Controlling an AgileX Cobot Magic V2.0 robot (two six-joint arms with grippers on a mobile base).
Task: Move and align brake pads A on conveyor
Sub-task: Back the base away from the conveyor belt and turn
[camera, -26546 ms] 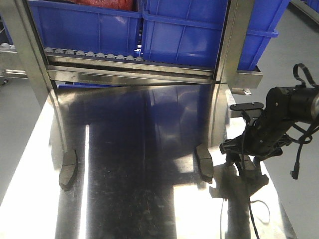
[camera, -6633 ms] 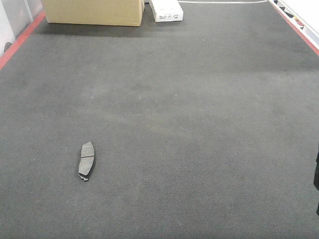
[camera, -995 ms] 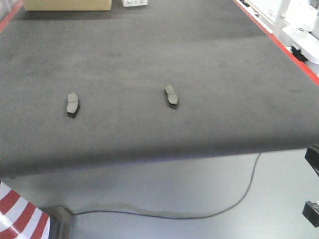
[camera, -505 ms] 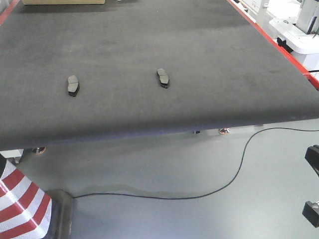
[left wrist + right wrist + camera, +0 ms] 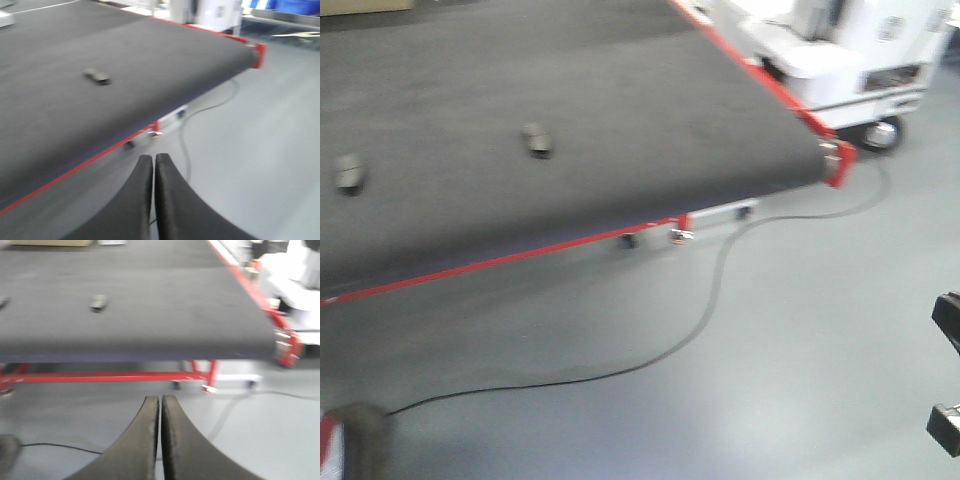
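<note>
On the conveyor (image 5: pixel 620 90), back from its near edge, 2 brake pads (image 5: pixel 536 140) sit well apart, both jaws pressed together and empty, so I reckon we're between pads and fetching number 3 comes next.

Front cam: high, back from conveyor (image 5: pixel 620 90), looking down at belt corner + floor. L/R wrist cams: low, behind left gripper (image 5: pixel 153 159) and right gripper (image 5: pixel 160 399), facing belt. All 3 views share belt end w/ 1 brake pad (image 5: pixel 536 140).
</note>
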